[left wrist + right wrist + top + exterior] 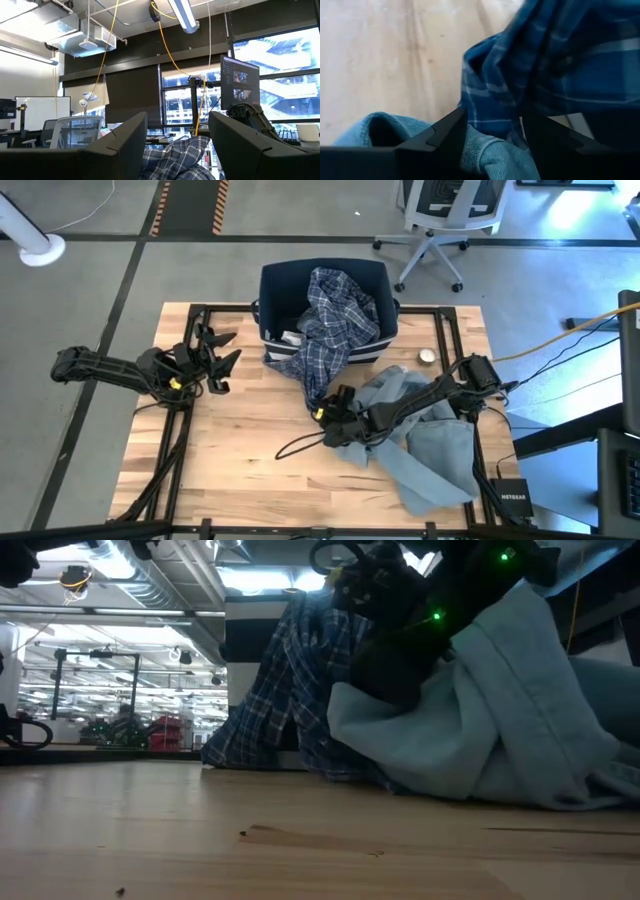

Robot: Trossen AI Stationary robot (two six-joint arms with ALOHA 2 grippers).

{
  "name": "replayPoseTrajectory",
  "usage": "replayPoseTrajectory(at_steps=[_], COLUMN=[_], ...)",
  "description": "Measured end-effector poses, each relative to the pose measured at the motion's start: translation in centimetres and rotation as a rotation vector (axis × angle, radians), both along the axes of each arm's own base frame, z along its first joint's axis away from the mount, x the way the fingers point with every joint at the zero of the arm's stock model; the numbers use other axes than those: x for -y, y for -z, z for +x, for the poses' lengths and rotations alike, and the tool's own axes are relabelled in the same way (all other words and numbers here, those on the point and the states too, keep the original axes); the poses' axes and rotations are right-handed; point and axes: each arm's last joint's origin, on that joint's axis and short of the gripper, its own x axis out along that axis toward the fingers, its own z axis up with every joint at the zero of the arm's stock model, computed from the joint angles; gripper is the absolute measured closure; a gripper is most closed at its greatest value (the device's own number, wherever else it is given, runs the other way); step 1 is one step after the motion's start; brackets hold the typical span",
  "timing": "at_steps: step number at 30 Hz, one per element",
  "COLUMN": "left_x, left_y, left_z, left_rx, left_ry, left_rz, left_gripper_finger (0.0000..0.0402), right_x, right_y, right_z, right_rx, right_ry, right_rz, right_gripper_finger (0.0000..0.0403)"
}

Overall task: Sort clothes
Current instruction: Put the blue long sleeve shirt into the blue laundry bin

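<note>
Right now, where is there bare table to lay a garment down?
The front-left quarter of the table is bare wood, bordered by the left gripper, the plaid shirt and the right gripper. The right side is crowded: the light grey-blue garment spreads there under the right arm, and the bin fills the back middle.

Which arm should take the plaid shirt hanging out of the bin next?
Right, probably. The right gripper sits at the plaid shirt's trailing end, over the light grey-blue garment, fingers open. The left gripper waits open, away from the clothes, left of the bin.
</note>
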Motion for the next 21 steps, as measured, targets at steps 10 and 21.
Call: replayPoseTrajectory(at_steps=[10, 21], left_x=[0.0, 0.0], left_y=[0.0, 0.0], left_z=[0.0, 0.0], left_rx=[0.002, -0.002], left_ry=[0.001, -0.004], left_rz=[-0.001, 0.006], left_gripper_finger=[0.0194, 0.0194], right_x=[0.2, 0.6], right_y=[1.5, 3.4], right_z=[1.1, 1.6], right_rx=[0.002, -0.031], right_ry=[-0.067, -0.058], right_rz=[0.078, 0.03], right_gripper_finger=[0.0194, 0.0279])
